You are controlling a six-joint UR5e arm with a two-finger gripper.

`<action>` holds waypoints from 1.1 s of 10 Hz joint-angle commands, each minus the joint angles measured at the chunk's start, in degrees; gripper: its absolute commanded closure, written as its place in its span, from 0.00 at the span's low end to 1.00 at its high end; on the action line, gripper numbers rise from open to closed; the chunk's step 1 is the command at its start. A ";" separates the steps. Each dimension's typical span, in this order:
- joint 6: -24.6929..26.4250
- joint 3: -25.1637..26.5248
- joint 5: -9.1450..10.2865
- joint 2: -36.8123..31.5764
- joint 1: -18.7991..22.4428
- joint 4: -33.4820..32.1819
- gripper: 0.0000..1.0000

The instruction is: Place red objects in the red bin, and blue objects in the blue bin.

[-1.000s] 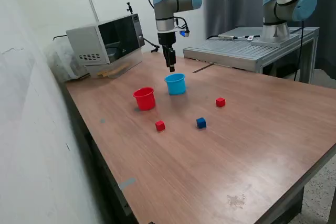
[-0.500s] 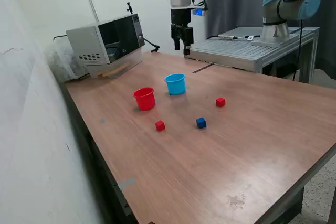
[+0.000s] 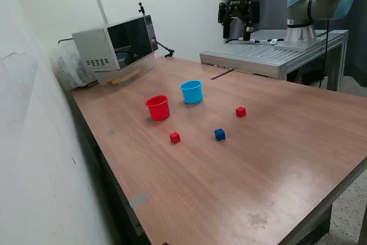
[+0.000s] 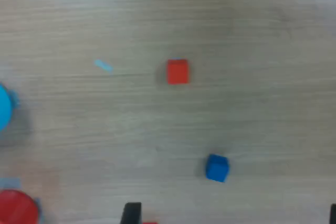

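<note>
Gleaming wooden table [image 3: 275, 159], microwave [image 3: 114, 47] behind

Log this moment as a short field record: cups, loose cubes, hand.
red cup: upright on the table, beside the blue cup
blue cup: upright, contents not visible
red cubes on table: two, and
blue cube on table: one
hand: raised high above the far table edge, fingers apart, nothing seen in it
other: microwave at the back
</note>
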 commanded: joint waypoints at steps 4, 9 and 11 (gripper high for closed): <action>8.08 -9.11 0.05 11.82 2.50 -4.21 0.00; 11.25 -16.05 -0.21 26.16 1.80 -8.37 0.00; 11.34 -18.17 -0.21 29.51 1.80 -8.46 0.00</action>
